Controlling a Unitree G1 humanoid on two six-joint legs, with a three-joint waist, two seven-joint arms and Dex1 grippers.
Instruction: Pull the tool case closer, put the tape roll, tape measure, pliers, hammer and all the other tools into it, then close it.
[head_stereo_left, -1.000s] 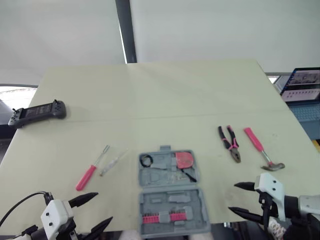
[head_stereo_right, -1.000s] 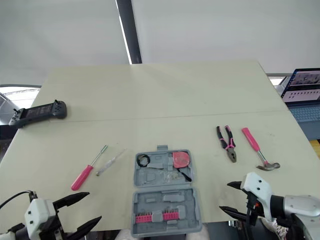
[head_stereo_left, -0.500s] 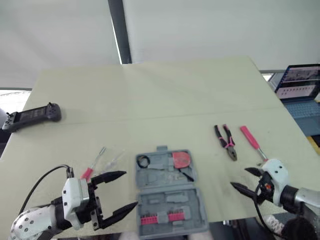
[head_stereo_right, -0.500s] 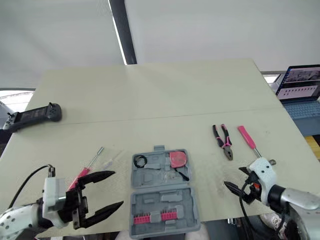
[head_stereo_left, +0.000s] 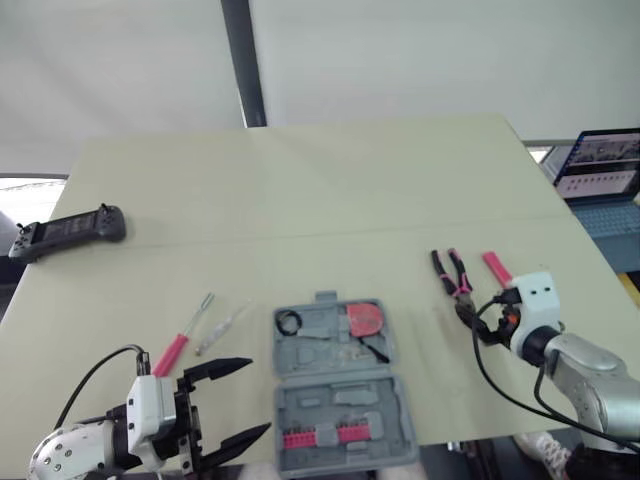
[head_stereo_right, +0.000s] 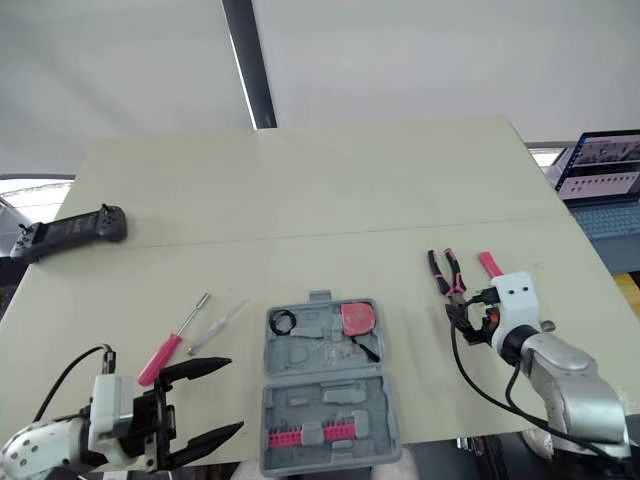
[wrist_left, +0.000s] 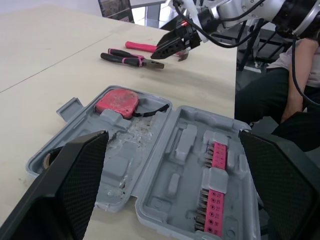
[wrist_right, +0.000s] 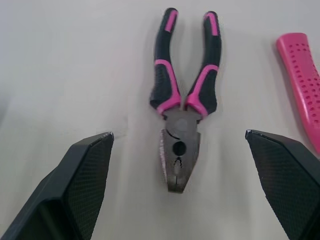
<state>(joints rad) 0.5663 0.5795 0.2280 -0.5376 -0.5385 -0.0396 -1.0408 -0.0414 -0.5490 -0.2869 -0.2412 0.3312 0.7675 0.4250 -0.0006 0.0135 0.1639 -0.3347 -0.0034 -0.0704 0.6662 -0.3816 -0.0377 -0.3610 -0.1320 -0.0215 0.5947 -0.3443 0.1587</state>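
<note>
- Two black fingers of the left gripper (head_stereo_left: 258, 396) gape wide and hold nothing, at the beige table's (head_stereo_left: 330, 190) front edge.
- Just beyond lie a pink-handled screwdriver (head_stereo_left: 183, 338) and a thin clear-handled screwdriver (head_stereo_left: 224, 327).
- The open grey plastic tool case (head_stereo_left: 345, 400) reaches the front edge. It holds a black tape roll (head_stereo_left: 292, 322) and a round pink tape measure (head_stereo_left: 367, 320).
- Bare tabletop separates it from the black-and-pink pliers (head_stereo_left: 455, 282).
- The right gripper (wrist_right: 179, 134) is spread wide either side of the pliers' nose and holds nothing. It hides the head of the pink-handled hammer (head_stereo_left: 497, 268).

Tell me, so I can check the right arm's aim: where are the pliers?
In the head views the pliers lie right of the open tool case, just left of the hammer, with the open right gripper at their nose end.
</note>
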